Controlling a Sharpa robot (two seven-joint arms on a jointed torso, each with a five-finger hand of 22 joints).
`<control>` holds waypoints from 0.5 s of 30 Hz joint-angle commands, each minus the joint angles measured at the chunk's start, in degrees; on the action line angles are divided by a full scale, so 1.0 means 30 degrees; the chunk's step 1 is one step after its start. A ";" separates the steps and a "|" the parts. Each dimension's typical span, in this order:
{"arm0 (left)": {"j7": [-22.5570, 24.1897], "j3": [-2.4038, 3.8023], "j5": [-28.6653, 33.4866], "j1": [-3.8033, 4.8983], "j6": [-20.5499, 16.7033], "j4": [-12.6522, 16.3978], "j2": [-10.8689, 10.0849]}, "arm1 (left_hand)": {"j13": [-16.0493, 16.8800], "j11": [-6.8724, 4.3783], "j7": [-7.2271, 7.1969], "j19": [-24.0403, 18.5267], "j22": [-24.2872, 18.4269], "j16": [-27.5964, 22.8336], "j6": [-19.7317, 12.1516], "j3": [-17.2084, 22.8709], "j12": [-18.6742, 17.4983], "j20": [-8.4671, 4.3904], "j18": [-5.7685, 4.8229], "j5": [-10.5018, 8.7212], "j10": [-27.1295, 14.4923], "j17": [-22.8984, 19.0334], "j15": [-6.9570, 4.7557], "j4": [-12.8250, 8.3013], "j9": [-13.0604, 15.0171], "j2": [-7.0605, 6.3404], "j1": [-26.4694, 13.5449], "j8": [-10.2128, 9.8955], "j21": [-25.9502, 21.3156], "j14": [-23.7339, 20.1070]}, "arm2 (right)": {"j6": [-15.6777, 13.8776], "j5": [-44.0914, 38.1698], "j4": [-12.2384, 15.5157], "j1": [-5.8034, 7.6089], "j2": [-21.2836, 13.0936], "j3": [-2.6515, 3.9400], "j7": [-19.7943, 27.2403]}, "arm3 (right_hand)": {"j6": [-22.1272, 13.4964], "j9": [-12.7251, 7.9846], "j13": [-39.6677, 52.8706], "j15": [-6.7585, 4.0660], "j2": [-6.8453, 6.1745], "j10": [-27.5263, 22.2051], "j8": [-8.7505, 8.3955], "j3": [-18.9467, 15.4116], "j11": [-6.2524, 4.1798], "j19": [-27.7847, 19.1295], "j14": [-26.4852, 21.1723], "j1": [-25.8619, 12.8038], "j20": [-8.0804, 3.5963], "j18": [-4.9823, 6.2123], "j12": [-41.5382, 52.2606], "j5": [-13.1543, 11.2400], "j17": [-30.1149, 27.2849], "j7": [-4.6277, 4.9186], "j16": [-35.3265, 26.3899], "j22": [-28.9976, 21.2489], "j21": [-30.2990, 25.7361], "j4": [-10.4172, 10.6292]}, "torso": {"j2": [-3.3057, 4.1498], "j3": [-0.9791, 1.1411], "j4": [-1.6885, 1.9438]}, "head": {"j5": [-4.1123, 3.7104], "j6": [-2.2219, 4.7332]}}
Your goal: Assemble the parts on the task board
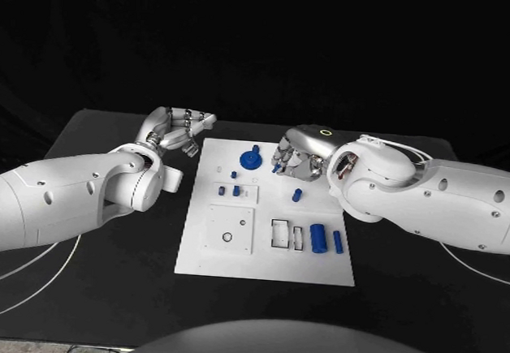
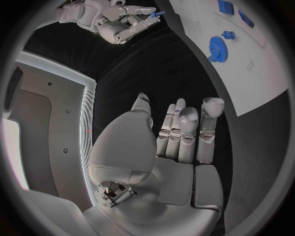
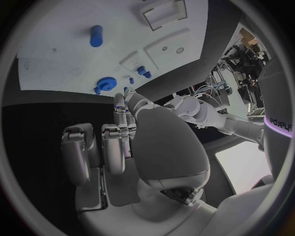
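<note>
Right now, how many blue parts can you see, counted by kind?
Gear: 1
Knob beside the gear: 1
Cylinders: 2
Pegs: 2
Bars: 2
Piece held in the right hand: 1
Total: 9

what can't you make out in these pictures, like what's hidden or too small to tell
- Right hand, head view: its fingers cover whatever it pinches; the left wrist view shows a small blue part there, too small to identify.
- Small blue pegs on the task board: too small to tell whether seated.
</note>
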 commanded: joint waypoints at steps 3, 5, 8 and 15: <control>0.0110 0.0010 0.0056 0.0003 0.0330 -0.0030 0.0088 | 0.0022 -0.0127 -0.0127 -0.0132 -0.0025 -0.0044 -0.0066 -0.0116 0.0025 0.0043 0.0133 0.0087 0.0056 -0.0017 0.0000 -0.0027 0.0017 0.0176 -0.0029 0.0080 -0.0066 -0.0192 | 0.0905 -0.1974 0.0280 -0.0115 0.0648 0.0001 0.0633 | -0.0016 0.0030 -0.0018 0.0189 0.0161 -0.0034 -0.0020 0.0069 0.0162 0.2037 0.1989 0.0051 0.0115 -0.0130 -0.0092 0.0118 0.5032 0.0175 0.0079 0.5026 0.0086 -0.0109 | -0.0001 -0.0010 0.0002 | 0.0106 -0.0070; 0.0108 0.0010 0.0056 0.0002 0.0338 -0.0043 0.0099 | 0.0022 -0.0127 -0.0127 -0.0132 -0.0025 -0.0044 -0.0066 -0.0116 0.0025 0.0043 0.0133 0.0087 0.0056 -0.0017 0.0000 -0.0027 0.0017 0.0176 -0.0029 0.0080 -0.0066 -0.0192 | 0.1051 -0.2348 0.0299 -0.0173 0.0854 0.0000 0.0678 | -0.0029 0.0027 -0.0019 0.0202 0.0168 -0.0051 -0.0034 0.0082 0.0168 0.2037 0.1989 0.0064 0.0126 -0.0130 -0.0095 0.0119 0.5032 0.0183 0.0079 0.5026 0.0086 -0.0120 | -0.0010 -0.0015 0.0000 | 0.0135 -0.0077; 0.0104 0.0010 0.0056 0.0002 0.0355 -0.0061 0.0113 | 0.0022 -0.0127 -0.0127 -0.0132 -0.0025 -0.0044 -0.0066 -0.0116 0.0025 0.0043 0.0133 0.0087 0.0056 -0.0017 0.0000 -0.0027 0.0017 0.0176 -0.0029 0.0080 -0.0066 -0.0192 | 0.1347 -0.3090 0.0341 -0.0312 0.1157 -0.0002 0.0726 | -0.0050 0.0024 -0.0020 0.0222 0.0180 -0.0080 -0.0057 0.0103 0.0181 0.2037 0.1989 0.0083 0.0145 -0.0130 -0.0100 0.0122 0.5032 0.0198 0.0079 0.5026 0.0086 -0.0136 | -0.0001 -0.0016 0.0005 | 0.0232 -0.0077; 0.0095 0.0010 0.0045 0.0003 0.0376 -0.0119 0.0123 | 0.0022 -0.0127 -0.0127 -0.0132 -0.0025 -0.0044 -0.0066 -0.0116 0.0025 0.0043 0.0133 0.0087 0.0056 -0.0017 0.0000 -0.0027 0.0017 0.0176 -0.0029 0.0080 -0.0066 -0.0192 | 0.2082 -0.3852 0.0426 -0.0576 0.1552 -0.0007 0.0723 | -0.0077 0.0019 -0.0022 0.0240 0.0193 -0.0121 -0.0084 0.0121 0.0194 0.2037 0.1989 0.0089 0.0165 -0.0130 -0.0106 0.0121 0.5032 0.0211 0.0079 0.5026 0.0086 -0.0145 | 0.0002 -0.0009 -0.0035 | 0.0473 -0.0077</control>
